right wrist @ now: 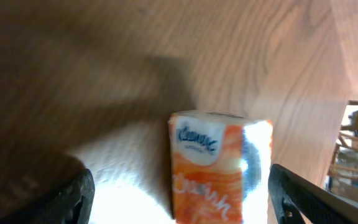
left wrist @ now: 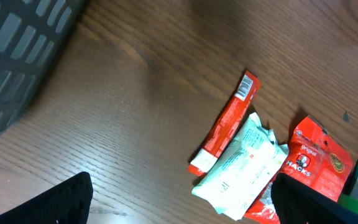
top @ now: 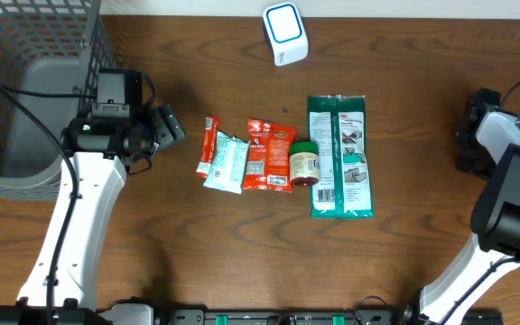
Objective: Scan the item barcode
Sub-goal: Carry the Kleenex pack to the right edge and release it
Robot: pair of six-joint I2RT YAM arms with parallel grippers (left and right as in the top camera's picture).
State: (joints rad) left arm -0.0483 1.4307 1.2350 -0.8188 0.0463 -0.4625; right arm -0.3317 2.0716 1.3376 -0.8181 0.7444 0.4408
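Dark wood tabletop, packets lined up below the scanner, seemingly nothing scanned yet. Left fingers spread, empty. Right fingers spread, tissue pack sitting loose between them.

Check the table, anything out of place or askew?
Minor only. The small jar appears to lie on its side across the red Hacks packet and the green 3M pack. The white wrapper overlaps the slim red packet. A Kleenex pack sits apart from that row, between the open fingers of the right gripper.

Left arm and right arm: white links, black joints, black cables (one green light).
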